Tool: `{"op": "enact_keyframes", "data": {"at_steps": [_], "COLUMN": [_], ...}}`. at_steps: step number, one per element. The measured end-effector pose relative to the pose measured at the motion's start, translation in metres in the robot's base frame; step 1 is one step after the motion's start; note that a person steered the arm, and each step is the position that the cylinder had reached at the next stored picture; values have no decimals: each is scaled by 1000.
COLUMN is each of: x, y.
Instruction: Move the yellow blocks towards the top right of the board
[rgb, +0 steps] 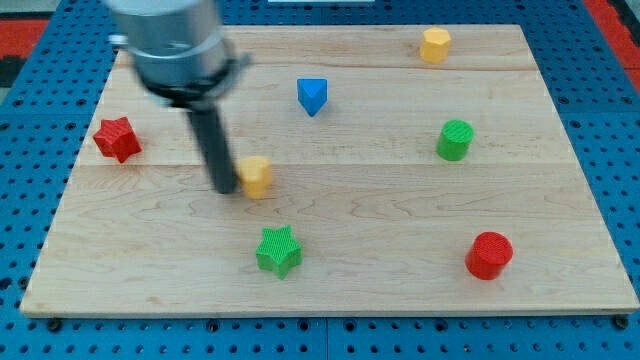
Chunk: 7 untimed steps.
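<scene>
The wooden table (400, 290) carries five blocks besides the task's own. Taking the green star (279, 250) as landmark: the red star (117, 138) lies well up and to the view's left of it, the blue triangular block (312, 96) almost straight above it, the green cylinder (455, 139) up to its right, and the red cylinder (489, 254) level with it, far right.

Single high view, whole board (560, 150)
</scene>
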<state>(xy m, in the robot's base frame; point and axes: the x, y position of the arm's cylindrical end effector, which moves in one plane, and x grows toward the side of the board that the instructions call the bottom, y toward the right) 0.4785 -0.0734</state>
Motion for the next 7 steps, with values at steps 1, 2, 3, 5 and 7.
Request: {"op": "enact_keyframes", "data": {"at_steps": [1, 2, 3, 5, 7], "x": [-20, -28, -58, -142, -86], "y": [63, 123, 164, 248, 214]}}
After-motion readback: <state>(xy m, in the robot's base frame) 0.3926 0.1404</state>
